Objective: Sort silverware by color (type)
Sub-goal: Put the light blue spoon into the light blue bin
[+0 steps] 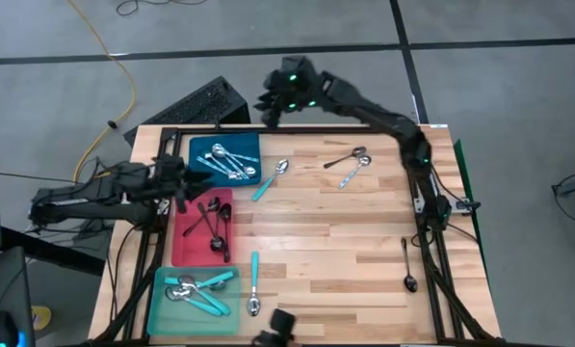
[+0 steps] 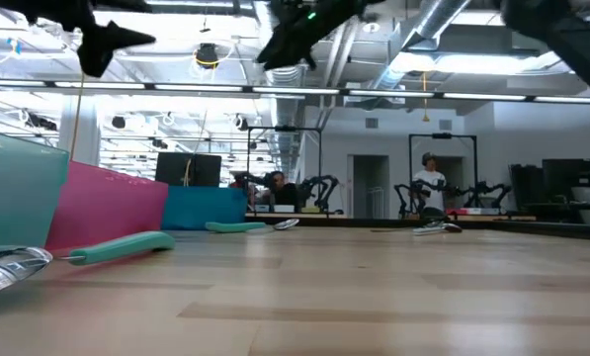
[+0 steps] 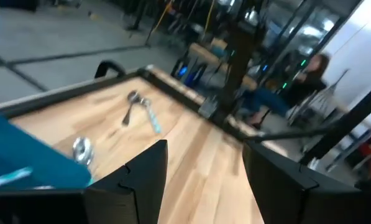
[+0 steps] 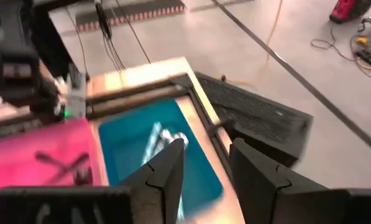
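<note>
The high view is showing a wooden table [image 1: 326, 241] with three flat trays lying in a column along its left side. The blue tray [image 1: 198, 152] is sitting farthest back and holding shiny silver spoons [image 1: 226, 162]. Just in front of the blue tray, the red tray [image 1: 186, 243] is holding black spoons [image 1: 213, 224], and in front of that the teal tray [image 1: 167, 306] is holding turquoise-handled spoons [image 1: 202, 289]. More spoons are lying loose on the wood: one with a turquoise handle [image 1: 271, 178] just right of the blue tray, a pair [image 1: 351, 164] farther right of it, another turquoise one [image 1: 254, 280] beside the teal tray, and a black spoon [image 1: 408, 263] well apart, near the table's right edge.

The right gripper [image 1: 275, 99] is hovering off the table's back edge, just behind the blue tray; its fingers [image 4: 166, 171] are standing partly apart and holding nothing. The left gripper [image 1: 178, 178] is moving at the table's left edge beside the blue tray, its fingers [image 3: 145, 180] spread apart and empty.
</note>
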{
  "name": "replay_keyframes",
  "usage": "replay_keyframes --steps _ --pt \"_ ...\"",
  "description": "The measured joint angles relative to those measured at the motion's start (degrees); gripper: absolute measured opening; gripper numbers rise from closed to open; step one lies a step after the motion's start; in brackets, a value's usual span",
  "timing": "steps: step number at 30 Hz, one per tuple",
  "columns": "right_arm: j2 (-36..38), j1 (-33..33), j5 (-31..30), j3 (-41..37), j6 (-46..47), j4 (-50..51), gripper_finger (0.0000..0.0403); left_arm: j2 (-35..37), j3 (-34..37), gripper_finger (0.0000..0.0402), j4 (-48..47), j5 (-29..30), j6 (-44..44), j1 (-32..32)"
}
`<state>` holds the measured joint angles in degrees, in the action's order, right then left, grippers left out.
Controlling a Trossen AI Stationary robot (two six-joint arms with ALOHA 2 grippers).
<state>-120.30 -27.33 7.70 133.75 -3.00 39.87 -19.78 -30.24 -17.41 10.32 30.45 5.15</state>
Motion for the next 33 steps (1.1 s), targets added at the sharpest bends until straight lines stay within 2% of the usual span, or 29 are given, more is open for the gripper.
replay_keyframes --steps 7,12,15,24,29,33 --pt "8.4 -4.0 -1.3 0.0 -3.5 14.6 0.0152 10.4 0.0 0.0195 -0.6 3.9 -0.5 0.0" --pt "11.8 -7.0 -1.8 0.0 -2.7 25.8 0.0152 16.3 0.0 0.0195 -5.0 8.0 0.6 0.0" --pt "13.1 -8.1 -2.0 0.0 -2.9 32.4 0.0152 18.7 0.0 0.0194 -8.5 8.0 2.1 0.0" --pt "13.4 -8.4 -1.9 0.0 -3.7 50.0 0.0152 19.5 0.0 0.0195 -13.8 7.0 4.1 0.0" --pt "15.6 -7.2 -1.8 -1.6 -2.7 50.2 0.0152 19.5 0.0 0.0195 -16.7 6.8 6.2 0.0" --pt "20.3 -6.0 -2.3 -8.3 0.9 50.2 0.0152 19.5 0.0 0.0195 -17.7 6.8 7.2 0.0"
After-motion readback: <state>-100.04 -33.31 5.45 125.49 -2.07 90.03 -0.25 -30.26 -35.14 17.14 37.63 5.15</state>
